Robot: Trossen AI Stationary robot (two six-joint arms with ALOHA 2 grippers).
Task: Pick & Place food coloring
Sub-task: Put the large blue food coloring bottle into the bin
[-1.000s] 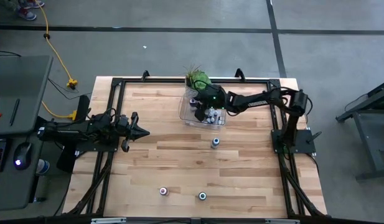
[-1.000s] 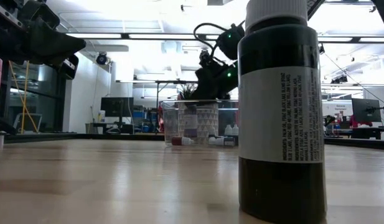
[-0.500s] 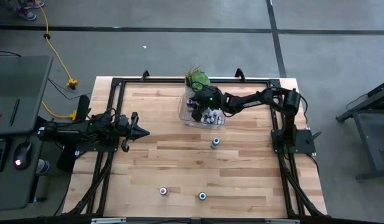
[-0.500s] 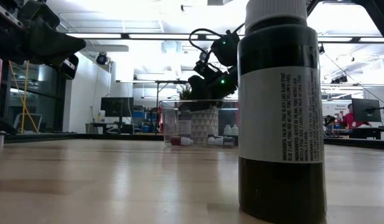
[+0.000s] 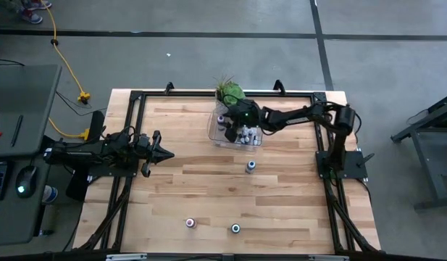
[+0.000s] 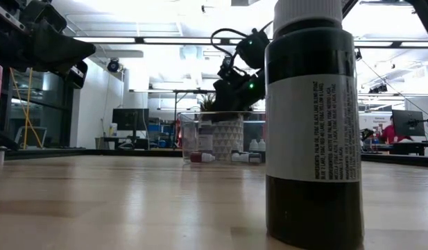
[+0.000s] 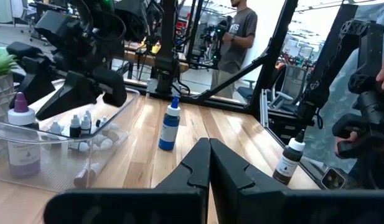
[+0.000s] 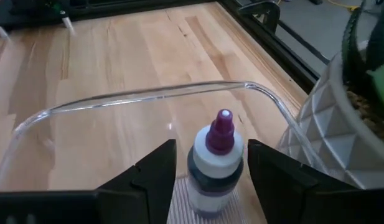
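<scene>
The wooden surface [image 5: 209,188] carries a clear tray [image 5: 214,134] beside a potted plant [image 5: 230,92], with three loose bottles [image 5: 250,167] nearer the front. Inside the tray, the right hand [image 8: 207,163] stands open, fingers clear of an upright purple-tipped bottle [image 8: 215,165]. The left hand [image 5: 164,153] waits closed at the left edge.

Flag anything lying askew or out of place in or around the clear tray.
Several small bottles lie on their sides in the clear tray, while the purple-capped bottle between the right tool's open fingers stands upright. Three bottles stand loose on the table, outside the tray. No spills show.
</scene>
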